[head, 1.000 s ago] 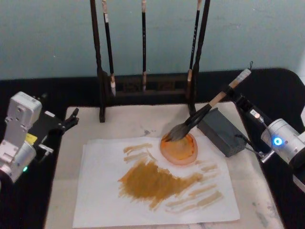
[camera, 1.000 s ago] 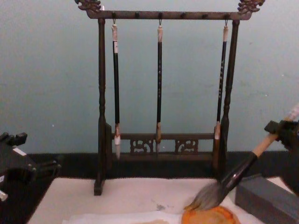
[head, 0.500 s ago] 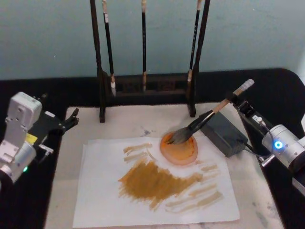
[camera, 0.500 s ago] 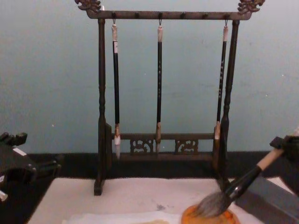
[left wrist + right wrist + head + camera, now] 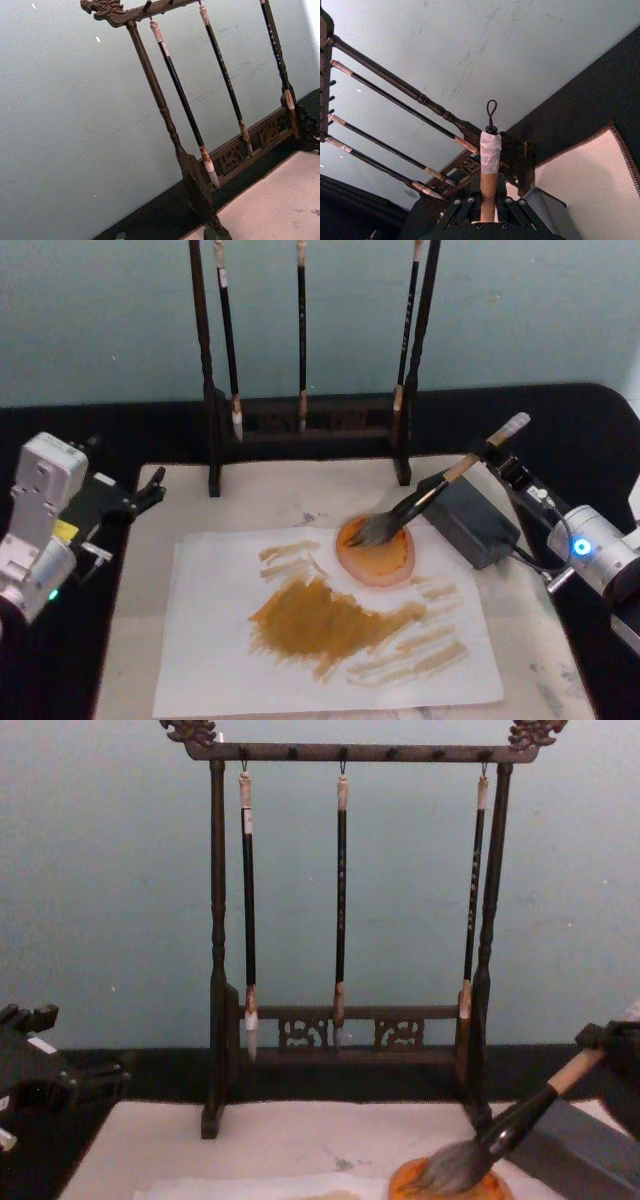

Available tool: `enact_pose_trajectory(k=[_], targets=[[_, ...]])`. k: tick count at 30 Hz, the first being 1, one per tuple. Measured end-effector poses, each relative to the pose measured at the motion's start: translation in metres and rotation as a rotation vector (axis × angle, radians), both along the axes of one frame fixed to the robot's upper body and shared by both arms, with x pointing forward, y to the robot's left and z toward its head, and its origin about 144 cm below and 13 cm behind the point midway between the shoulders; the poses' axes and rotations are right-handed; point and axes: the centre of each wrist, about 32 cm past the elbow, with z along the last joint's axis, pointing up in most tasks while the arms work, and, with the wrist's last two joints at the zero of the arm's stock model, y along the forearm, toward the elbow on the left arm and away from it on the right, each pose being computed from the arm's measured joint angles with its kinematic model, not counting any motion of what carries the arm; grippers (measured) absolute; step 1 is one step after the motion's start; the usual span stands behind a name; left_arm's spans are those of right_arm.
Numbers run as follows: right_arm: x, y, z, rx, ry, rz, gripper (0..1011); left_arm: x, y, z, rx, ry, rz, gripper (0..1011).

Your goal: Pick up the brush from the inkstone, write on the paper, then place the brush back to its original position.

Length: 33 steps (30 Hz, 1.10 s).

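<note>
The off-white mat covers most of the black table, its surface matte and faintly smudged with grey. At its far edge stands a dark carved wooden rack with turned posts and a fretwork base. The paper lies flat on the mat in front of the rack. It is a thin pale sheet with a broad ochre patch and several lighter strokes brushed across it.

The right arm reaches in from the right side of the table, forearm low and angled toward the rack. The right gripper is clamped on the tan upper handle of the brush, just below its white-wrapped end. In the right wrist view the handle rises between the dark jaws, topped by a black loop. The left gripper is parked at the mat's left edge, well apart from the paper.

A grey rectangular block sits on the mat, just beside the paper's far right corner. The brush slants down across the block's far left corner. Its bushy grey bristles rest on a round, glossy orange dish that sits on the paper. Three thin black-handled brushes hang upright from the rack's crossbar.
</note>
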Motion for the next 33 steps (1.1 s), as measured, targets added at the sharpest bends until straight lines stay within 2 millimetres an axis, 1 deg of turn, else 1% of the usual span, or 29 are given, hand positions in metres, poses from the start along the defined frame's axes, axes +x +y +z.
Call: enact_pose_trajectory(k=[26, 27, 28, 31, 33], targets=[[-0.0011, 0.0016, -0.0024, -0.005, 0.014, -0.011, 179, 0.0, 0.0, 0.0, 0.0, 0.0, 0.0, 1010], [-0.0011, 0.0016, -0.0024, -0.005, 0.014, -0.011, 197, 0.0, 0.0, 0.0, 0.0, 0.0, 0.0, 1010], [-0.0011, 0.0016, -0.0024, -0.005, 0.014, -0.01, 242, 0.0, 0.0, 0.0, 0.0, 0.0, 0.0, 1010], [-0.0011, 0.0017, -0.0024, -0.004, 0.013, -0.01, 326, 0.0, 0.0, 0.0, 0.0, 0.0, 0.0, 1010], [-0.0011, 0.0017, -0.0023, -0.004, 0.013, -0.01, 368, 0.0, 0.0, 0.0, 0.0, 0.0, 0.0, 1010]])
